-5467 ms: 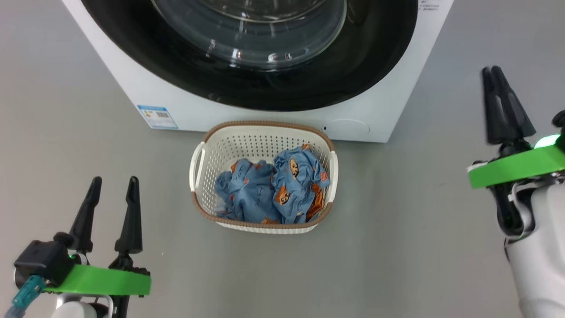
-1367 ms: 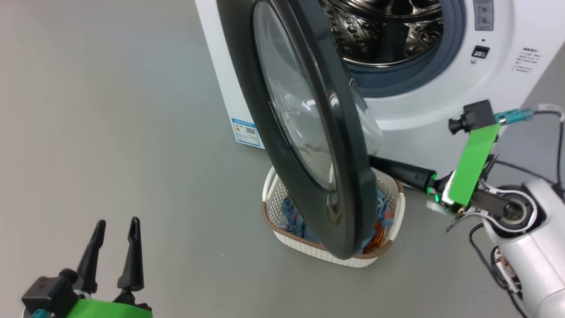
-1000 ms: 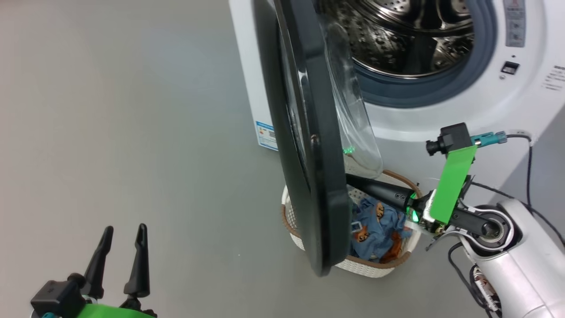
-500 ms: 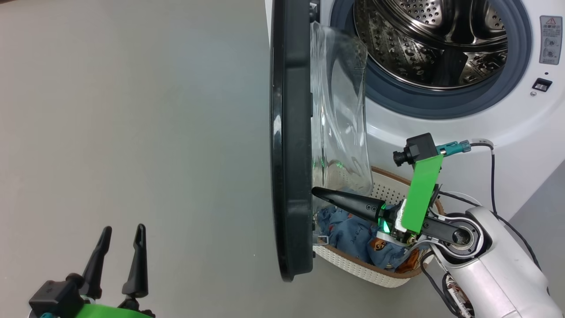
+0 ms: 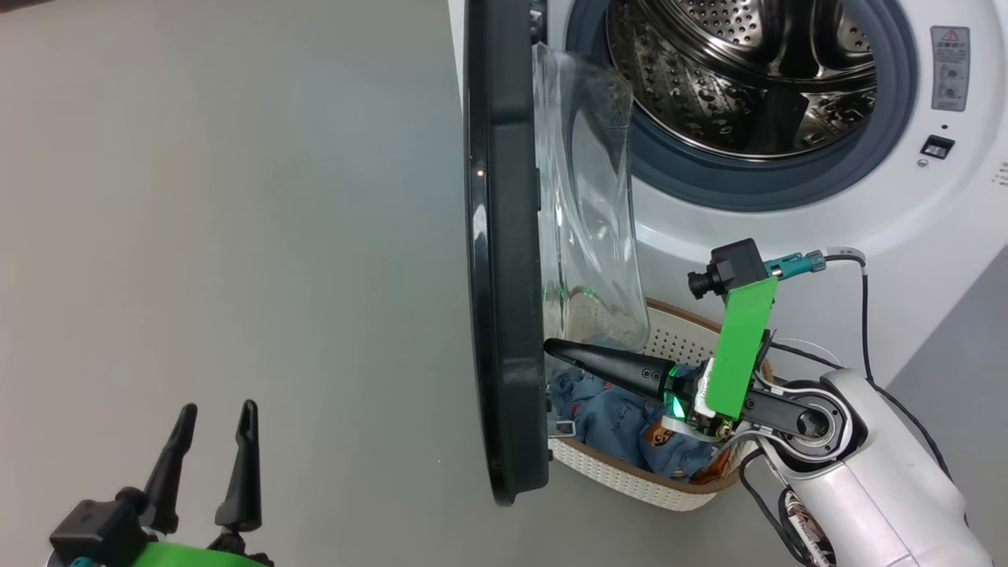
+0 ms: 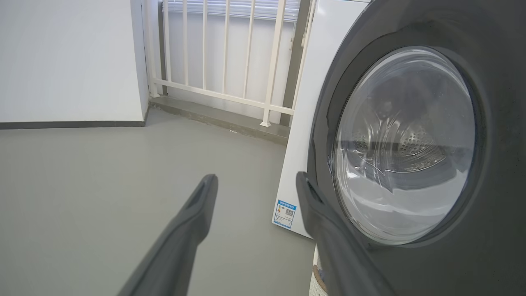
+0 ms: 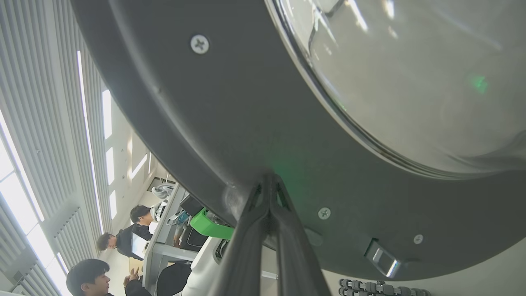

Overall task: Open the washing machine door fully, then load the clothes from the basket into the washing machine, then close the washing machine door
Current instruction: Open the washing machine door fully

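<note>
The washing machine (image 5: 787, 228) stands open, its steel drum (image 5: 748, 71) bare. The washing machine door (image 5: 504, 236) juts out edge-on, black rim toward me, glass bowl (image 5: 587, 197) on its inner side. My right gripper (image 5: 549, 346) is shut, its tip pressed against the door's inner rim (image 7: 205, 102), holding nothing. Right below it lies the basket (image 5: 630, 472) with the blue bear-print clothes (image 5: 606, 409). My left gripper (image 5: 218, 409) hangs open and empty at lower left, apart from the door. In the left wrist view that gripper (image 6: 255, 177) faces the door's outer side (image 6: 493, 144).
Grey floor (image 5: 236, 197) spreads wide to the left of the door. A white railing (image 6: 246, 61) and wall stand behind the machine's left side, which carries a blue label (image 6: 284, 213). Past the door's edge, people (image 7: 107, 279) sit by desks.
The door has swung further open to the left with my shut right gripper against its inner rim. The head camera has shifted slightly. My left gripper has stayed open in place.
</note>
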### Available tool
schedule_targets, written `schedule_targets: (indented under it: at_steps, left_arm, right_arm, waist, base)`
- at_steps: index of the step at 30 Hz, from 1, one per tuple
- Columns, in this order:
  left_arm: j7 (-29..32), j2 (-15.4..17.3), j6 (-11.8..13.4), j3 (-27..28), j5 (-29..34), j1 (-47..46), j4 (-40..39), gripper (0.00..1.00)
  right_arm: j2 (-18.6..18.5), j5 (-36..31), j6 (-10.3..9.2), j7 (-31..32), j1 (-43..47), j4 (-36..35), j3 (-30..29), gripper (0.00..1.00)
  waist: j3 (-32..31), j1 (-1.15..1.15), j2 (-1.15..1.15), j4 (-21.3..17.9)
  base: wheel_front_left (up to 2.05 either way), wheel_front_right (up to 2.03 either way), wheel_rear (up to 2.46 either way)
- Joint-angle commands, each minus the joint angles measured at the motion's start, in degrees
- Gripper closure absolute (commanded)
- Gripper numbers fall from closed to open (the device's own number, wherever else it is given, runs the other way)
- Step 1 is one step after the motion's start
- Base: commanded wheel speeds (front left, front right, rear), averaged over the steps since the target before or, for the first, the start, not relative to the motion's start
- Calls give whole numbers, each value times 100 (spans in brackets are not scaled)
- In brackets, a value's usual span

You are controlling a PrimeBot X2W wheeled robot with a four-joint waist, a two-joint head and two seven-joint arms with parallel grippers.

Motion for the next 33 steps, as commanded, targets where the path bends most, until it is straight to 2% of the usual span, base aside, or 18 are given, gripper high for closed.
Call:
schedule_targets:
  at_steps: [1,14,15,17,18,19,29,33]
  left_arm:
    - [-47,164,-18,197,66,-116,-108,0]
    - [-47,234,-18,142,123,-60,-115,0]
    - [-47,240,-18,141,126,-61,-113,0]
    - [-47,258,-18,128,137,-67,-111,0]
    - [-47,263,-18,128,144,-70,-110,0]
    - [-47,264,-18,135,148,-73,-110,0]
    - [-47,296,-18,160,154,-113,-68,0]
    - [-47,321,-18,133,149,-139,-75,0]
  right_arm:
    - [94,-59,43,12,-64,-183,17,100]
    - [97,-151,43,-99,82,-274,-154,100]
    - [87,-165,43,-115,89,-282,-172,98]
    - [71,-199,43,-177,101,-310,-219,53]
    - [60,-214,43,-195,110,-328,-235,22]
    - [50,-226,43,-215,120,-352,-252,0]
    - [-49,-470,43,-616,374,-891,-380,0]
    - [-102,-755,43,-1105,468,-1258,-467,0]
  waist:
    - [-19,0,0,-42]
    - [-120,0,0,-402]
    - [-118,0,0,-439]
    - [-112,0,0,-512]
    - [-111,0,0,-550]
    - [-111,0,0,-589]
    - [-153,0,0,-1043]
    - [-153,0,0,-1239]
  base:
    - [0,0,0]
    - [0,0,0]
    - [0,0,0]
    - [0,0,0]
    - [0,0,0]
    - [0,0,0]
    - [0,0,0]
    - [0,0,0]
